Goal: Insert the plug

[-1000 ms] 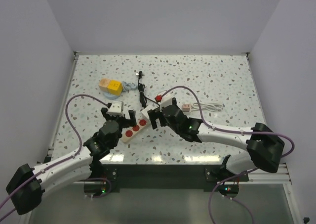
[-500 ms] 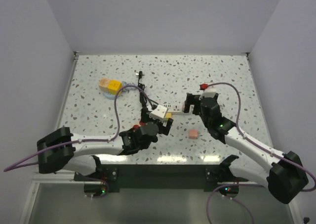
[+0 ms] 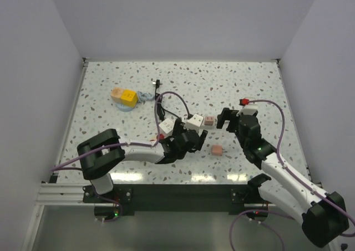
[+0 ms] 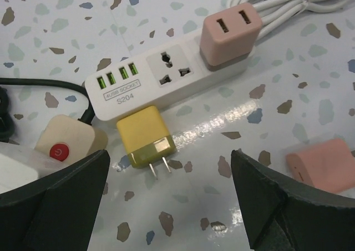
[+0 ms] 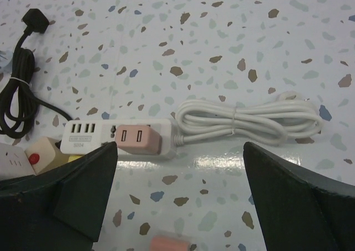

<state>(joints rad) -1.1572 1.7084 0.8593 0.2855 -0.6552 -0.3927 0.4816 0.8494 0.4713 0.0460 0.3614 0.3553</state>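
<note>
Left gripper (image 4: 169,176) and right gripper (image 5: 180,193) both gape empty. Yellow plug (image 4: 145,137) lies mid-frame, apparently touching power strip (image 4: 150,79); pink plug (image 4: 230,35) sits on it, upper right.

A robotics lab test cell: plain white walls (image 3: 183,18) box in a speckled tabletop (image 3: 238,79), with an aluminium frame rail (image 3: 61,191) at lower left.

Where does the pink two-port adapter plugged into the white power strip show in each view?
Top external: pink two-port adapter near centre.
Left wrist: adapter upper right.
Right wrist: adapter left of centre, low.
Shared landmark: loose pink rectangular block on the table beside it.
</note>
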